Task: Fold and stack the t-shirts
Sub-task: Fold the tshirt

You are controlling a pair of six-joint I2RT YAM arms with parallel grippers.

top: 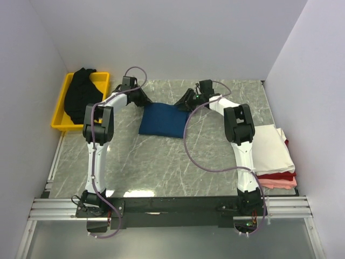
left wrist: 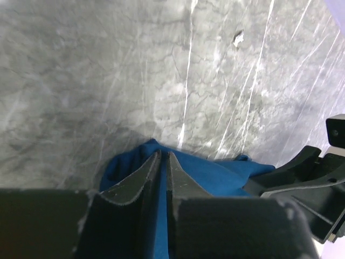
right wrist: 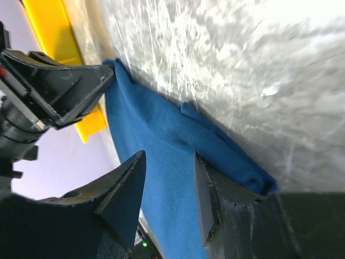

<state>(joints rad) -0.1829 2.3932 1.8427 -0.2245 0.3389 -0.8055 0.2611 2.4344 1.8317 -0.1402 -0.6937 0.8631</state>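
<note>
Top external view: the dark blue t-shirt (top: 160, 120) lies folded into a compact, roughly rectangular pad on the marble table (top: 161, 167), midway between the left and right edges and nearer the far edge. The left gripper (top: 143, 100) sits at its far-left corner and the right gripper (top: 185, 102) at its far-right corner. A black t-shirt (top: 81, 96) is heaped in a yellow tray (top: 61, 110) at the far-left corner. Against the right edge is a stack of folded tees: a white t-shirt (top: 272, 148) on top, a red t-shirt (top: 276, 176) under it and a pink t-shirt (top: 283, 185) lowest. Left wrist view: the fingers (left wrist: 135, 186) are drawn almost together, with a thin fold of blue cloth pinched in the narrow slit between them. The fabric bunches up around their tips, and grey marble lies beyond. Right wrist view: the fingers (right wrist: 126, 189) stand spread apart over the shirt's soft, rolled edge, with blue cloth showing in the wide gap between them. I cannot tell whether their tips touch it.
</note>
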